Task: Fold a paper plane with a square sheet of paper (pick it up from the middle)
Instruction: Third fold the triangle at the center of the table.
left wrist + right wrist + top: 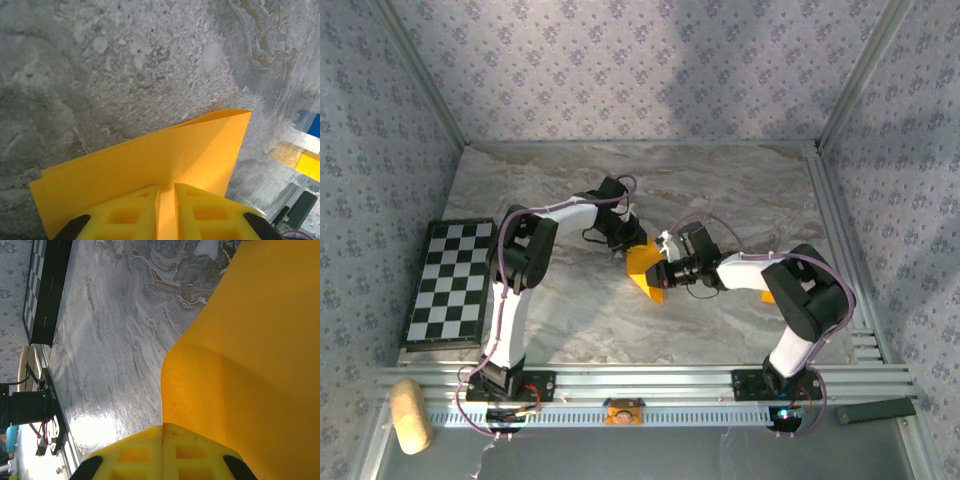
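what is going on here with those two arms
Both arms are working on the orange paper at the middle of the table. The left hand pinches its folded part from one side, and the right hand is shut on it from the other. The paper is partly folded, not yet a plane.
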Controlling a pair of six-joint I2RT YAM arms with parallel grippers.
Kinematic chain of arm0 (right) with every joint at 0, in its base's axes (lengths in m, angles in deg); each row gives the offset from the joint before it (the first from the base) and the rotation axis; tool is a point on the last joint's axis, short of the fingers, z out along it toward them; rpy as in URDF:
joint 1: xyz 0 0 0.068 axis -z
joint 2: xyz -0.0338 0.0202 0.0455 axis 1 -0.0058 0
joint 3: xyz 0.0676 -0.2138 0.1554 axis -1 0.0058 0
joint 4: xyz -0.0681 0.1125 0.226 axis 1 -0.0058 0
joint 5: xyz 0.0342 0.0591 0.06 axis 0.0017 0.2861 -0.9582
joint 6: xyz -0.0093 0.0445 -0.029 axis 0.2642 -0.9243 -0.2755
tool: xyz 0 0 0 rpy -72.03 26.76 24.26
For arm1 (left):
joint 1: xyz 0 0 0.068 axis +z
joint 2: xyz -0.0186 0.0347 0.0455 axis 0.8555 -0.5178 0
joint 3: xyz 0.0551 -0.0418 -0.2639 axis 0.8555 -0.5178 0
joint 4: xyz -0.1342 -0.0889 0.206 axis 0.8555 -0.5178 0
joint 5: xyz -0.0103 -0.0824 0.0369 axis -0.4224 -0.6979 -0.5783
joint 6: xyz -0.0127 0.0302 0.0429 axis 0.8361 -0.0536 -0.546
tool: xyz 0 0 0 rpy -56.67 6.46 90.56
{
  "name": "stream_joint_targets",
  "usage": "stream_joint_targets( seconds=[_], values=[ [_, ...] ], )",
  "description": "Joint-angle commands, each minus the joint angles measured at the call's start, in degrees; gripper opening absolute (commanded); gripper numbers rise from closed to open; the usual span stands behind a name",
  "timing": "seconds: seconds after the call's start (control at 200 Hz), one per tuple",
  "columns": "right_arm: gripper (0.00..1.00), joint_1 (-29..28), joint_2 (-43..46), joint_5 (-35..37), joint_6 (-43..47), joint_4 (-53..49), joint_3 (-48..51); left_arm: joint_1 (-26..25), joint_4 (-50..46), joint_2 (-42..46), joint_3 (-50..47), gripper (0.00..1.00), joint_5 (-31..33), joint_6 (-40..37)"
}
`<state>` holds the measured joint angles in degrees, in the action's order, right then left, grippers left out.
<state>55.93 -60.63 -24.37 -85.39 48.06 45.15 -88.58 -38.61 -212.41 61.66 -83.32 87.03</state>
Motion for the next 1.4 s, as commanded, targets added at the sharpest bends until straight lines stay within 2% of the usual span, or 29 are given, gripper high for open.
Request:
stream_joint_targets(
  seconds=[0.0,0.75,1.394],
  values=[
    [0.02,0.75,-0.72,-1.39,-0.64,-1.09,-0.25,-0.39,-3.01,-2.23,-0.02,0.15,1.73,-1.72],
    [0.03,3.2,-2.63,2.12,5.9,-10.94,-5.04,-0.44,-2.67,-1.52,-1.39,0.14,3.33,-0.94],
    [0.04,5.17,-4.65,0.67,9.36,-13.96,-7.62,-0.55,-3.15,-2.13,-1.03,0.13,2.96,-1.12]
  ],
)
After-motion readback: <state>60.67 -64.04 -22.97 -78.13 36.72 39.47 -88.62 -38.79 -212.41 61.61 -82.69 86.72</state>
